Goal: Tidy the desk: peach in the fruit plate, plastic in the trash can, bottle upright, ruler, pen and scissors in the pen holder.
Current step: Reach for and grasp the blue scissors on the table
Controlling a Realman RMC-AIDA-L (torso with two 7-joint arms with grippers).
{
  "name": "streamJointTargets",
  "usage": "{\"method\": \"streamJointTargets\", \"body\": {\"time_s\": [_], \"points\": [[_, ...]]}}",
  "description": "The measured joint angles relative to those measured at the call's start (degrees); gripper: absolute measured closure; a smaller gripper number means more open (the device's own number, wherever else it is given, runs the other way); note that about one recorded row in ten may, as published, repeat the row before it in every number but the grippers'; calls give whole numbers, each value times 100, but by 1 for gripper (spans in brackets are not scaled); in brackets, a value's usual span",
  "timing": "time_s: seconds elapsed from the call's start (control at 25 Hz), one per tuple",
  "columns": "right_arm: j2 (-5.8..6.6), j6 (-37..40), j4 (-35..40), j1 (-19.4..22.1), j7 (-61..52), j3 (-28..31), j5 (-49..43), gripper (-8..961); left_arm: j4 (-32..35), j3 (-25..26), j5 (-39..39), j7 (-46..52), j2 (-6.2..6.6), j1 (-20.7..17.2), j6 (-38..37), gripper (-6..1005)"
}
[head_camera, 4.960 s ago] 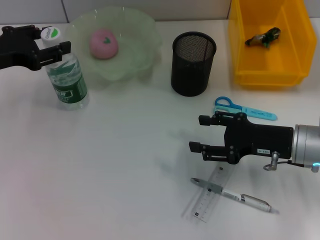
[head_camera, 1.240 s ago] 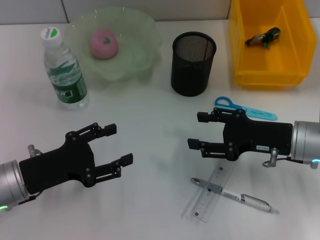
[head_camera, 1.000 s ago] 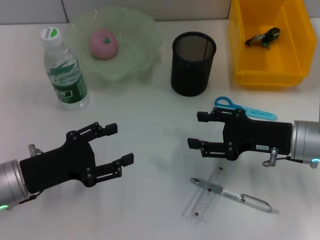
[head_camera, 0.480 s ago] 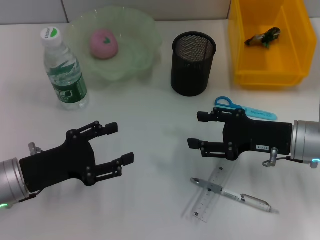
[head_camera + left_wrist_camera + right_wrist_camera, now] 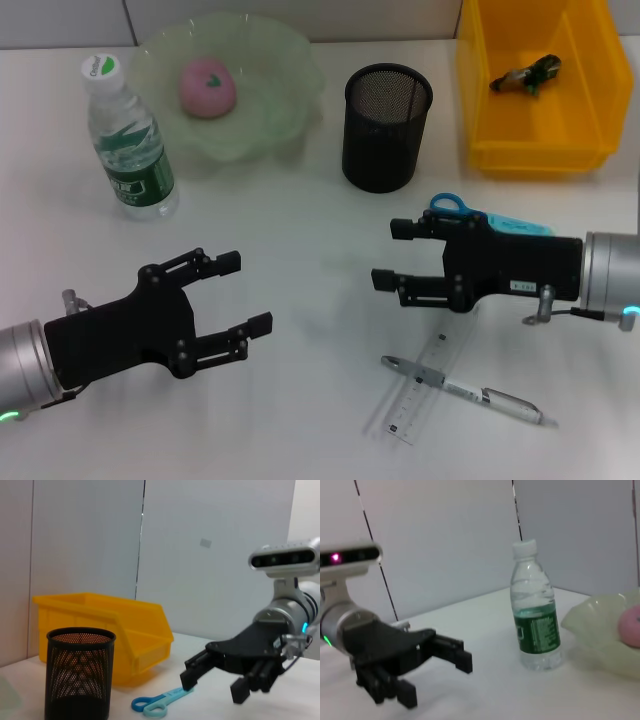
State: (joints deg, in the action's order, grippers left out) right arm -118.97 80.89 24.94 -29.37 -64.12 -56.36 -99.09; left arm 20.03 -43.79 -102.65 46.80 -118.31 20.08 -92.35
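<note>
- Pink peach (image 5: 207, 86) already lying in pale green ruffled glass fruit plate (image 5: 285, 62) near far left corner of white desk (image 5: 300, 230); clear plastic water bottle with white cap and green label (image 5: 128, 140) upright just beside that plate, toward left edge.
- Crumpled plastic scrap (image 5: 524, 74) inside yellow plastic bin (image 5: 480, 100) at far right corner, serving as trash can. Judged: three of the task items settled.
- Black wire-mesh pen holder (image 5: 386, 126) at far middle of desk, nothing visible in it from the left wrist view.
- Blue-handled scissors (image 5: 452, 207) on right side, partly hidden under right gripper (image 5: 397, 255); clear plastic ruler (image 5: 424, 391) and silver pen (image 5: 470, 391) crossed over each other near the near edge, right of centre.
- Right gripper released, jaws spread, hovering above desk just near-side of scissors, grasping nothing.
- Left gripper (image 5: 242, 293) released likewise, jaws apart, over bare desk near left near corner, apart from all items.
- Step in hand, judged: pick-up of stationery by right arm, scissors or ruler-and-pen nearest.
- Advice: descend square to chosen item's long axis, close across narrow width near mid-length, lift clear before tilting upright over holder mouth.
- Risk noted: flat ruler hard to pinch off desk; pen resting on it liable to roll when disturbed.
</note>
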Motion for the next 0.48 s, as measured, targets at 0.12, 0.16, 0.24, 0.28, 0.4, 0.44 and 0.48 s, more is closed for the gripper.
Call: {"method": "streamJointTargets", "body": {"time_s": [0.12, 0.16, 0.24, 0.28, 0.4, 0.44, 0.48], "points": [[32, 246, 856, 45, -1138, -5, -434, 212, 0, -17, 0, -8, 0, -10, -3, 200], [38, 298, 1069, 33, -1445, 8, -618, 212, 0, -23, 0, -21, 0, -9, -4, 200], [84, 506, 1776, -124, -2520, 28, -1314, 212, 0, -26, 0, -89, -9, -11, -6, 200], [84, 506, 1776, -124, -2520, 28, -1314, 212, 0, -26, 0, -89, -9, -11, -6, 200], [166, 709, 2096, -371, -3184, 35, -1806, 212, 0, -26, 0, -98, -13, -9, -5, 200], [233, 914, 2179, -592, -3563, 36, -2130, 212, 0, -24, 0, -100, -14, -9, -2, 200], [233, 914, 2179, -592, -3563, 36, -2130, 212, 0, -24, 0, -100, -14, -9, -2, 200]]}}
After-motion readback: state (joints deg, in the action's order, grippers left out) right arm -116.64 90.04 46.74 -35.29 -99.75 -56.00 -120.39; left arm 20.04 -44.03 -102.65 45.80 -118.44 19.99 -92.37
